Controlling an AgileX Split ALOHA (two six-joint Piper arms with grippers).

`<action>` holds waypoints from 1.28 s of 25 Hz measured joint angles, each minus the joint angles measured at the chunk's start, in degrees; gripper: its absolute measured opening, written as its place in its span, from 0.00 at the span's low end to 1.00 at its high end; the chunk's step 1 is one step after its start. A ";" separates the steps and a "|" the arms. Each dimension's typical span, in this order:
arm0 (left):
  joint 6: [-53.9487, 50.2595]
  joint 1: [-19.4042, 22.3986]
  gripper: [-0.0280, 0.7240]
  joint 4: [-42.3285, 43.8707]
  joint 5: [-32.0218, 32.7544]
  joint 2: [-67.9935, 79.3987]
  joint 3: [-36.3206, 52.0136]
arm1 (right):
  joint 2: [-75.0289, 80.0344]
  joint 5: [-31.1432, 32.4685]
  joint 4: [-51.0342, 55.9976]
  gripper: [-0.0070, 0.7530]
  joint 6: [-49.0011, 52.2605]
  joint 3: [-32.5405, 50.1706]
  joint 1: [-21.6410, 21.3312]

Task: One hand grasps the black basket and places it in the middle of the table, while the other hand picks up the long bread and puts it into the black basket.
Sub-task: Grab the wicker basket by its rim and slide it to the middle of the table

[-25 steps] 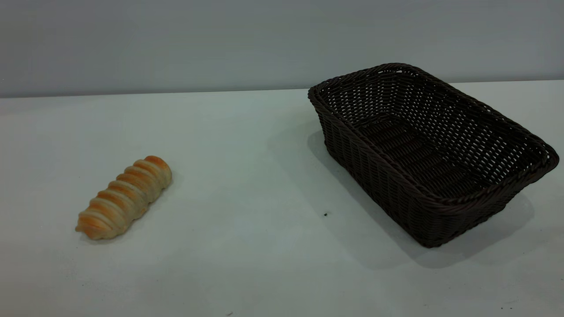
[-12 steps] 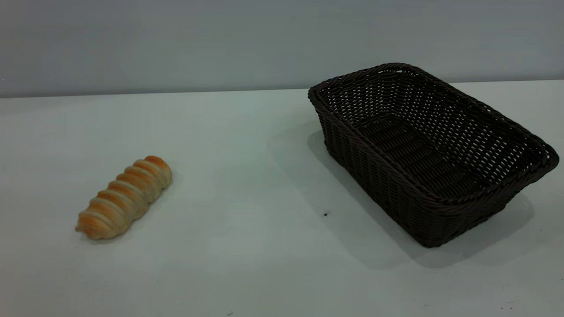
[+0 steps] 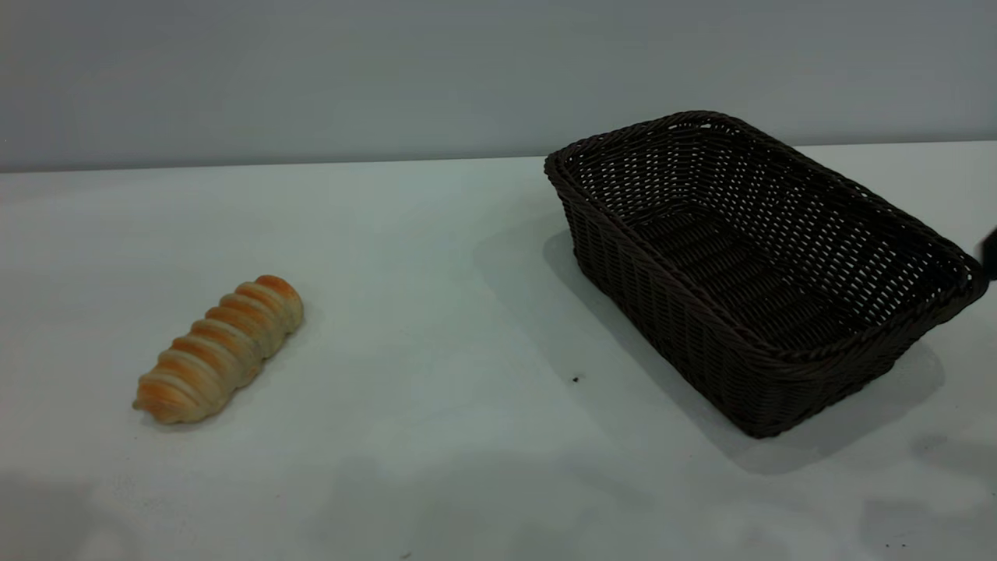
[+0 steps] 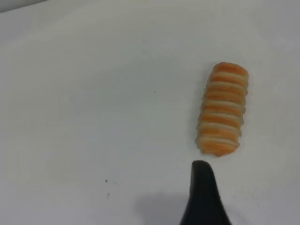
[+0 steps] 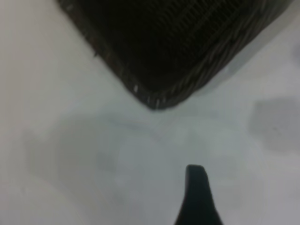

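The long bread [image 3: 220, 348] lies on the table [image 3: 436, 312] at the left, its tapered end toward the front. The black basket [image 3: 763, 257] stands empty at the right, set at an angle. In the left wrist view one black finger [image 4: 201, 197] of my left gripper hangs just short of the bread [image 4: 223, 108], not touching it. In the right wrist view one finger [image 5: 196, 197] of my right gripper is above bare table, short of a basket corner [image 5: 154, 96]. Each gripper's other finger is out of frame. A dark bit of the right arm [image 3: 991, 253] shows beside the basket's right rim.
A grey wall runs behind the table's far edge. A tiny dark speck [image 3: 576, 379] lies on the table between bread and basket. Soft arm shadows fall along the table's front.
A dark part of the right arm has come in at the right edge, and shadows have appeared along the table's front. Bread and basket have not moved.
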 joint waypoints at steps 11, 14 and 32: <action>0.13 0.00 0.77 0.00 -2.00 1.28 0.00 | 20.10 -8.33 21.93 0.77 -9.79 -4.45 0.00; 0.13 0.00 0.77 0.00 -2.14 1.28 0.00 | 24.55 -10.32 24.43 0.77 -9.79 -6.41 0.00; 0.10 0.00 0.77 -1.07 -2.55 1.28 0.00 | 40.71 -11.40 29.13 0.13 -2.99 -16.43 0.00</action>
